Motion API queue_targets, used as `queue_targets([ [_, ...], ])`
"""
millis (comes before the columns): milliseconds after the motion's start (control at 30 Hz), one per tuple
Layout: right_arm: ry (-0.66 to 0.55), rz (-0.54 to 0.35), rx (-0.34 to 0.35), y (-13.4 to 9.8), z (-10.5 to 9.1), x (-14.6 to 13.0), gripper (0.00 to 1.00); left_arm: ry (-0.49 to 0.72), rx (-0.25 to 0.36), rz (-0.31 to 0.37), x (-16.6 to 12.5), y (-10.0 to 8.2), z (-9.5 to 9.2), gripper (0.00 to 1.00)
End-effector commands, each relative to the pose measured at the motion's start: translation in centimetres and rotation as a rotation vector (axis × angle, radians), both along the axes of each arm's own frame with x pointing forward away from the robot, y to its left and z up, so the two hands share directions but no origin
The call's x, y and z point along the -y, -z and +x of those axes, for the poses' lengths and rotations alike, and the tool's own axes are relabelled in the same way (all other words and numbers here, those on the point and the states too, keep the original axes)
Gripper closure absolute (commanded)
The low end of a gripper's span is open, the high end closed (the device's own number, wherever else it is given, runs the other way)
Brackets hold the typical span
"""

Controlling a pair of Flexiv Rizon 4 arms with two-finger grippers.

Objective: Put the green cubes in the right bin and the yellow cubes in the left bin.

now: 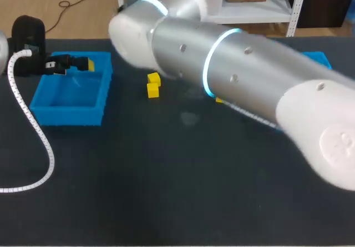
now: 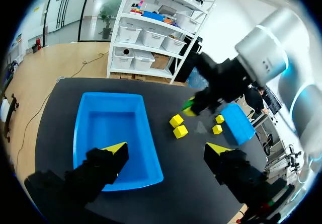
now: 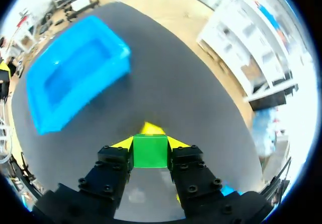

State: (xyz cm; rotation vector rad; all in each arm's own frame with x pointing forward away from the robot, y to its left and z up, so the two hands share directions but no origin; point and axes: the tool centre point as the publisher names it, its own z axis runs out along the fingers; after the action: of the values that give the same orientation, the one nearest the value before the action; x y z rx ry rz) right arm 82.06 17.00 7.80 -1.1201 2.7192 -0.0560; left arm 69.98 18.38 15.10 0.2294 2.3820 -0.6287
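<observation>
Green is the colour of the cube [image 3: 150, 152] that matters right now. The right pincer [image 3: 151, 142] is clamped on it, with one finger on each side, and holds it up off the desk [image 1: 166, 175]. A yellow cube [image 3: 149, 128] lies on the desk just ahead of it.

I think the step in hand is carrying this green cube to the right bin [image 1: 318, 59]. That bin shows only as a blue corner in the upper right of the head view. The big right arm [image 1: 249, 86] hides the rest of it.

From the left wrist, the green cube hangs over the gap between the two bins. It is near the yellow cubes [image 2: 176, 120], and the right bin is just beside them.

The next move should be to swing the right pincer over until the cube hangs inside the bin's walls. Only then should the fingers part. The pincer should stay high on the way, so it does not bump the yellow cubes.

The left pincer [image 2: 166, 148] has its fingers wide apart and holds nothing. It hangs over the left bin [image 1: 72, 94], in the upper left of the head view. The yellow cubes are not yet in that bin, so they look like its job after this.
</observation>
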Motion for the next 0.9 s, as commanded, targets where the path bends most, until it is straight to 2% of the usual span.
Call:
queue_targets([
  [33, 0.265, 0.020, -0.032, -4.3, -1.2, 5.0, 1.00, 0.002, 0.005, -0.005, -0.1, 0.1, 0.0, 0.00],
  [167, 0.349, 0.122, 0.021, -5.4, -3.3, 9.5, 1.00, 0.002, 0.005, -0.005, -0.1, 0.1, 0.0, 0.00],
  [433, 0.511, 0.203, 0.062, -4.9, -7.1, 16.8, 1.00, 0.002, 0.005, -0.005, -0.1, 0.1, 0.0, 0.00],
  [667, 0.630, 0.264, 0.069, -3.1, -10.0, 21.1, 1.00, 0.002, 0.005, -0.005, -0.1, 0.1, 0.0, 0.00],
  [900, 0.732, 0.286, 0.072, -2.0, -12.6, 24.9, 1.00, 0.002, 0.005, -0.005, -0.1, 0.1, 0.0, 0.00],
])
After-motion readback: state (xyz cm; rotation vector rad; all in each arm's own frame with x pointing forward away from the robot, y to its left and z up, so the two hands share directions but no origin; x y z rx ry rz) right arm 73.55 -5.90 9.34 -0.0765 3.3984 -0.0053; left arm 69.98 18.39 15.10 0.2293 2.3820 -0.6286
